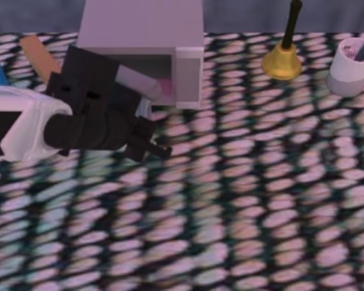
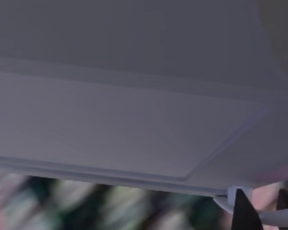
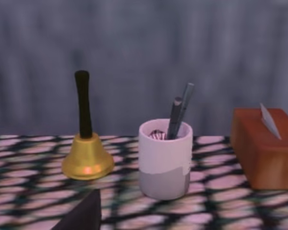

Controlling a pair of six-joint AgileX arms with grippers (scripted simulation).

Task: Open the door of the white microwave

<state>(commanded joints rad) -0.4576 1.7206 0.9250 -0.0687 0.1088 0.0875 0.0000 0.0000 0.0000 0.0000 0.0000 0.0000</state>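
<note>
The white microwave (image 1: 142,27) stands at the back of the table, left of centre. Its door (image 1: 139,80) is swung partly outward from a hinge on the left, and a strip of pinkish interior floor (image 1: 165,85) shows beside the control strip (image 1: 188,76). My left arm lies across the door's front, and my left gripper (image 1: 147,118) is at the door's free edge. In the left wrist view the door (image 2: 110,124) fills the picture, and my left gripper (image 2: 261,206) is shut on the pale door handle (image 2: 278,218). My right gripper (image 3: 86,215) is parked outside the top view.
A gold bell (image 1: 282,60) with a black handle and a white cup (image 1: 350,70) holding pens stand at the back right. A brown tissue box (image 3: 264,146) is beside the cup. An orange block (image 1: 39,54) lies left of the microwave.
</note>
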